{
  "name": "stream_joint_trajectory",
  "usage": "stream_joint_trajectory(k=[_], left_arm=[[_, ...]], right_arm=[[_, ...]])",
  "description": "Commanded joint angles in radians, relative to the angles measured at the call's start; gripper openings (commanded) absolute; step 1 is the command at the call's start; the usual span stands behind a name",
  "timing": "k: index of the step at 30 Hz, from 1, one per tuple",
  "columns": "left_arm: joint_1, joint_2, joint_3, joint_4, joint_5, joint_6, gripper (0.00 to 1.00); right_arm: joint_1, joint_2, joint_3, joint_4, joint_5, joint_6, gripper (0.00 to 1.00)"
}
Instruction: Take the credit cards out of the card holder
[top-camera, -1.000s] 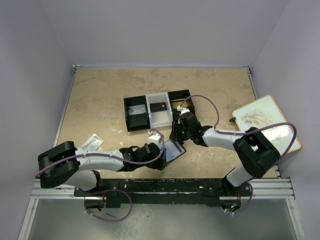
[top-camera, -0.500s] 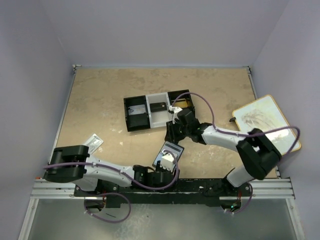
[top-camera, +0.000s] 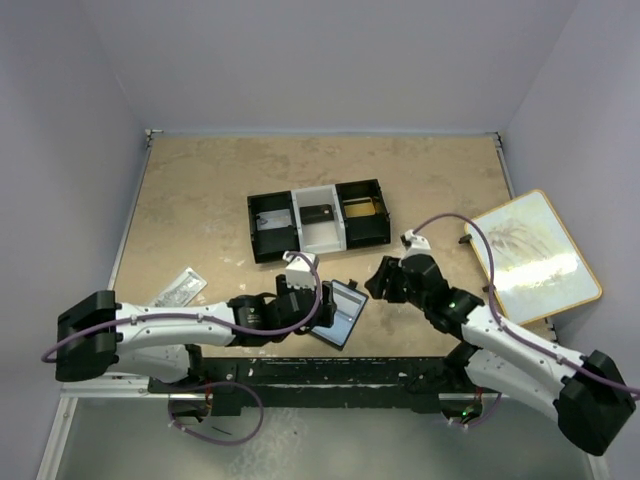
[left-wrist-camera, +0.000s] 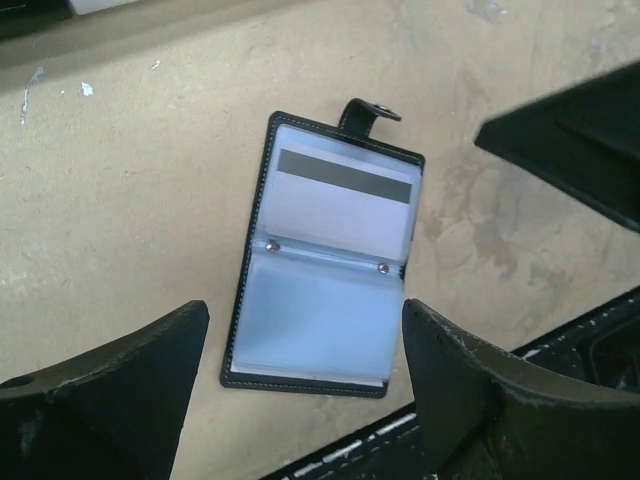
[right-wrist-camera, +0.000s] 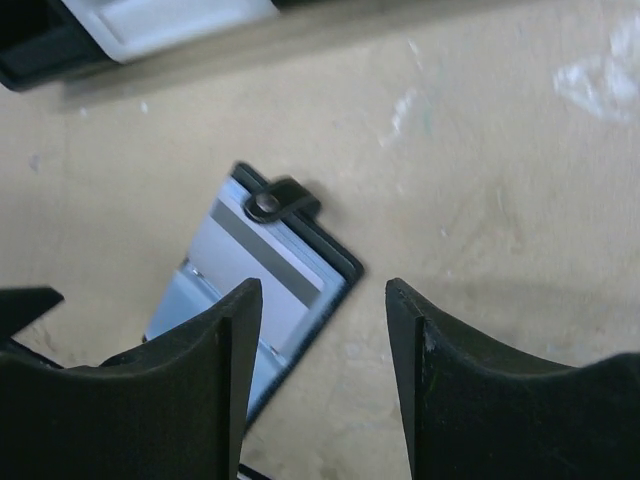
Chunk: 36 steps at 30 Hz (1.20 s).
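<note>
**Open card holder on the surface between two empty claws**

Viewed from above, with 6 o'clock at the arm bases. Shows a black card holder lying open and flat on the tan surface, close to the 6 o'clock edge, with its clear pale-blue sleeves facing up. In the left wrist view, shows a pale credit card with a dark stripe tucked inside the sleeve nearer the snap strap.

Places the left claw over the holder's 9 o'clock edge, jaws spread wide to either side of it and gripping nothing. Cannot tell from above whether it touches the holder. Places the right claw just beside the holder at its 2 o'clock, jaws apart and also holding nothing.

Farther out, at 12 o'clock from the holder and well apart from it, shows a three-compartment tray. Holds a dark card in the white middle compartment and a gold card in the black compartment at 3 o'clock.

Also shows a white packet at 9 o'clock from the holder, and a pale board with a drawing at the surface's 3 o'clock edge.
</note>
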<state>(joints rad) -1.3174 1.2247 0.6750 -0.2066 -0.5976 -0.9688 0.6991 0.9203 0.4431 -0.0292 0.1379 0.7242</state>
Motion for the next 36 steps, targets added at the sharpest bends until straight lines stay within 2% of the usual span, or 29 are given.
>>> stream_joint_trajectory(k=[1,7,12,17,21,26,29,31,33,36], left_arm=[[0.072,0.042,-0.042,0.110,0.112,0.087,0.76],[0.103,0.168,-0.042,0.222,0.219,0.097,0.76],[0.101,0.235,-0.038,0.223,0.277,0.055,0.67],[0.096,0.215,-0.100,0.259,0.308,-0.007,0.63],[0.057,0.193,-0.130,0.303,0.313,-0.043,0.62],[-0.034,0.216,-0.087,0.288,0.262,-0.077,0.60],[-0.080,0.237,-0.090,0.345,0.248,-0.110,0.60],[-0.101,0.257,-0.080,0.353,0.233,-0.122,0.60],[-0.113,0.260,-0.061,0.316,0.205,-0.125,0.60],[-0.118,0.213,-0.031,0.207,0.143,-0.109,0.59]], right_arm=[[-0.001,-0.112,-0.120,0.034,-0.066,0.150,0.57],[-0.001,-0.091,-0.216,0.223,-0.192,0.217,0.57],[0.000,0.078,-0.188,0.301,-0.227,0.207,0.57],[-0.001,0.234,-0.127,0.377,-0.265,0.185,0.57],[-0.001,0.330,-0.031,0.353,-0.275,0.107,0.57],[-0.001,0.415,0.093,0.304,-0.298,-0.012,0.56],[-0.001,0.472,0.149,0.305,-0.337,-0.095,0.56],[0.002,0.512,0.193,0.280,-0.349,-0.130,0.53],[0.002,0.512,0.211,0.245,-0.320,-0.142,0.51],[0.003,0.425,0.207,0.175,-0.226,-0.131,0.52]])
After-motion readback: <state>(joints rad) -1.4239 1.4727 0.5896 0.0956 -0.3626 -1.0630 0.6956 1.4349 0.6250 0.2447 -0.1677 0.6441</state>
